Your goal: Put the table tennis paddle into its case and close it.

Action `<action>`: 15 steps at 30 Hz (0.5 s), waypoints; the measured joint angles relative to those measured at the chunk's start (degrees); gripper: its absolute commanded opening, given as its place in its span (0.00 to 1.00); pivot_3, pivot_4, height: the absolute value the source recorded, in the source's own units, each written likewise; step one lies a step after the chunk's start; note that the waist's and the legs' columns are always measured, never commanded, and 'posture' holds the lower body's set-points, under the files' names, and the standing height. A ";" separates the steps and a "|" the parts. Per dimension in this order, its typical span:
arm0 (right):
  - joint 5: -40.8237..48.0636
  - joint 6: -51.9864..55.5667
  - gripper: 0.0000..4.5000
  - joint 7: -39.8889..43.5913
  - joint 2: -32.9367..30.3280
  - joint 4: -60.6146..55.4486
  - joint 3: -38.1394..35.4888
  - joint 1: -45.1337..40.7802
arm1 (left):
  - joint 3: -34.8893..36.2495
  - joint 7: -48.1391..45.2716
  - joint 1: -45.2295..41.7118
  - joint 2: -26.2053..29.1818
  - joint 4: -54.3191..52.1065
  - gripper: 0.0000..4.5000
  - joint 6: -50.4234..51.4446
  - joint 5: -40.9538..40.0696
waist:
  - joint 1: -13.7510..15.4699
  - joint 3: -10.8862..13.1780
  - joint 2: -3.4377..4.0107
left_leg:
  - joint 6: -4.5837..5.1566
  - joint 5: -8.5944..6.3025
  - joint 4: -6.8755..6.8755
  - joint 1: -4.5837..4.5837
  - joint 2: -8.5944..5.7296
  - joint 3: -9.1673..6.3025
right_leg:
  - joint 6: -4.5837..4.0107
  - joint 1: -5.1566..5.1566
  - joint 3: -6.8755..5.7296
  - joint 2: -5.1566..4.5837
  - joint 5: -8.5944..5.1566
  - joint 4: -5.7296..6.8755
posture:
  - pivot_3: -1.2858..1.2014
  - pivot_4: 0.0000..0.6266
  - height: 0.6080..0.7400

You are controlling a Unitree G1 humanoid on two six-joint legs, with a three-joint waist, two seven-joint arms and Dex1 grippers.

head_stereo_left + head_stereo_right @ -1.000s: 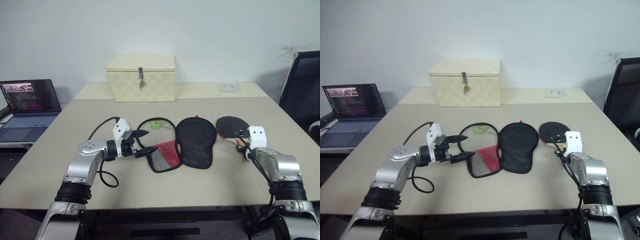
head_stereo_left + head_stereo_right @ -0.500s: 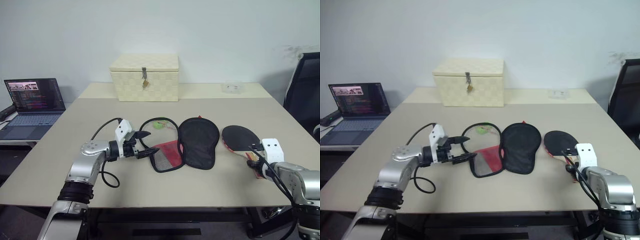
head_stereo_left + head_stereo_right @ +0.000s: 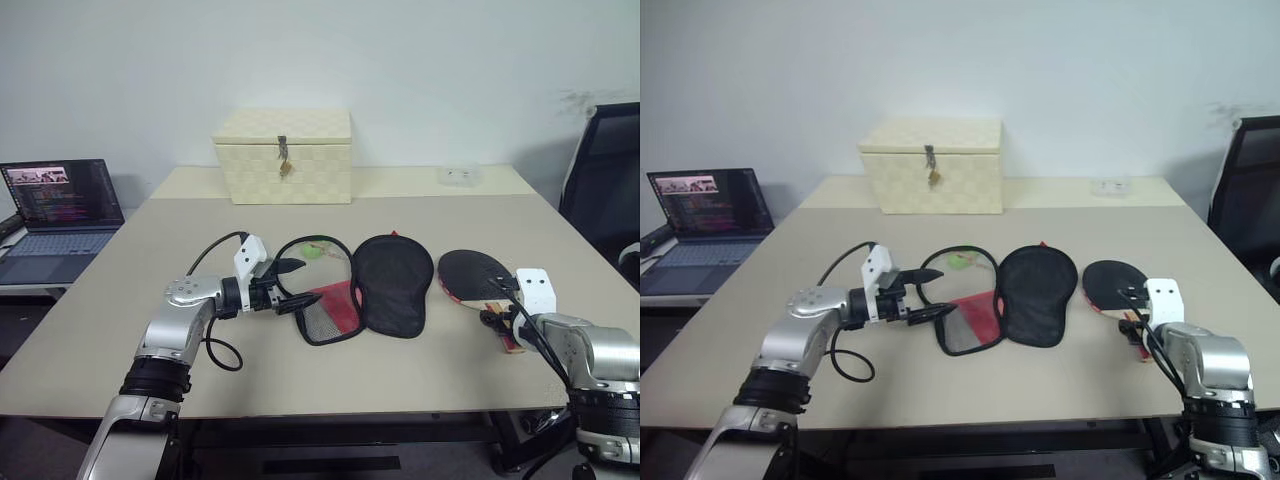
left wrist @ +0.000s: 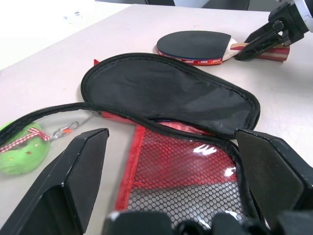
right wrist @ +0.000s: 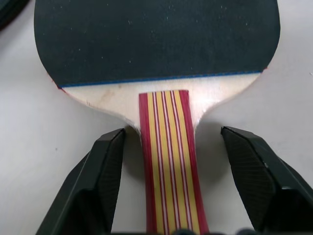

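The table tennis paddle (image 3: 468,272) lies flat on the table, black face up, just right of the case; its striped red and yellow handle (image 5: 168,147) points back at my right gripper (image 5: 172,133). That gripper is open, one finger (image 5: 105,176) on each side of the handle with a gap on both sides. The case (image 3: 392,282) lies unzipped, its black flap spread to the right and its red mesh panel (image 4: 186,171) to the left. My left gripper (image 3: 291,287) hangs open at the case's left edge, fingers spread wide over the mesh side.
A green ornament (image 3: 313,251) hangs on the case's zip. A cream woven latched box (image 3: 283,155) stands at the back of the table, with a small clear item (image 3: 460,175) at the back right. A laptop (image 3: 55,205) sits on a side desk to the left, a black chair (image 3: 605,170) to the right.
The head camera has swayed. My right gripper has spread its fingers and slid back a little along the paddle's handle. The left gripper and the case have stayed put.
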 measured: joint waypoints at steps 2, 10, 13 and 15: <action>-0.02 -0.73 0.41 -0.25 0.34 0.60 0.02 -0.24 | 0.03 0.06 0.30 0.26 -0.14 1.00 0.01 -0.01 | -0.08 0.00 0.00 | 0.00 0.00 0.05 0.01 0.00 -0.01 | 0.00 0.00 0.00 0.00 0.00 0.07 | 0.52 0.24 1.00; 0.13 -1.66 0.24 -4.40 4.56 0.69 -2.08 -1.86 | 1.59 1.54 2.61 0.62 -2.64 1.00 1.70 -0.76 | -0.24 0.02 0.03 | 0.00 0.00 0.31 -0.01 0.00 -0.01 | 0.00 -0.01 0.02 0.00 0.00 0.27 | 0.52 0.24 1.00; 0.52 0.49 0.24 -6.02 7.14 -1.78 -2.53 -5.38 | 1.96 1.30 3.64 0.68 -4.84 1.00 3.66 -1.86 | -0.48 0.05 0.08 | 0.00 0.00 0.30 -0.03 0.01 -0.02 | 0.00 -0.04 0.02 0.00 0.00 0.29 | 0.52 0.24 1.00; 1.48 2.46 0.24 -6.62 9.18 -5.40 -2.76 -8.24 | 1.97 0.59 4.44 1.12 -6.41 1.00 5.10 -2.91 | -0.65 0.05 0.09 | 0.00 0.00 0.28 -0.05 0.06 -0.04 | -0.01 -0.07 0.02 0.00 0.00 0.27 | 0.52 0.24 1.00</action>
